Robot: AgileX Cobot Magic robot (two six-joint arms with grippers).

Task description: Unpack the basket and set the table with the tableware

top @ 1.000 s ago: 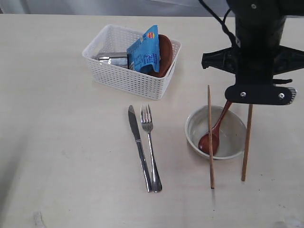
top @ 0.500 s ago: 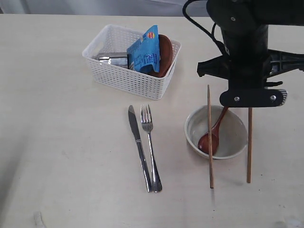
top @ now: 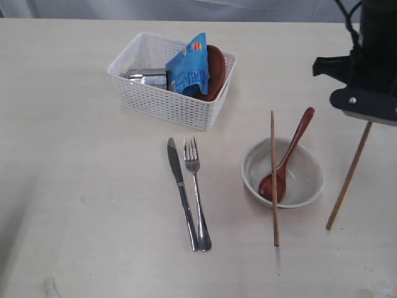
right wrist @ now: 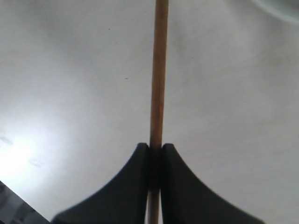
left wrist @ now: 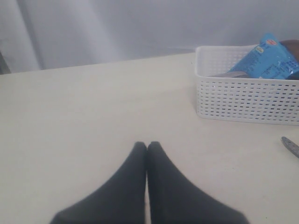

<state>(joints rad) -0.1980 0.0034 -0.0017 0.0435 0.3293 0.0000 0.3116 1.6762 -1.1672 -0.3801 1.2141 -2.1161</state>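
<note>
My right gripper (top: pixel 367 112) (right wrist: pixel 155 147) is shut on a wooden chopstick (top: pixel 347 180) (right wrist: pixel 159 70). The stick is held clear of the table (top: pixel 80 174) right of the cream bowl (top: pixel 251 167). The other chopstick (top: pixel 273 186) lies across the bowl's left side, and the wooden spoon (top: pixel 286 158) rests inside it. Knife (top: pixel 182 192) and fork (top: pixel 197 192) lie side by side in the middle. The white basket (top: pixel 161 105) (left wrist: pixel 243 100) holds a steel cup (top: pixel 146 77) and a brown plate (top: pixel 217 71). My left gripper (left wrist: pixel 147 144) is shut and empty over bare table, apart from the basket.
A blue snack packet (top: pixel 189 67) (left wrist: pixel 268 60) stands upright in the basket against the plate. The knife's tip (left wrist: pixel 290 146) shows at the edge of the left wrist view. Bare tabletop stretches left of the cutlery and right of the bowl.
My right arm has swung to the right, away from above the bowl, carrying the chopstick, which now slants instead of standing upright. The spoon's handle is uncovered. The left gripper has not moved.
</note>
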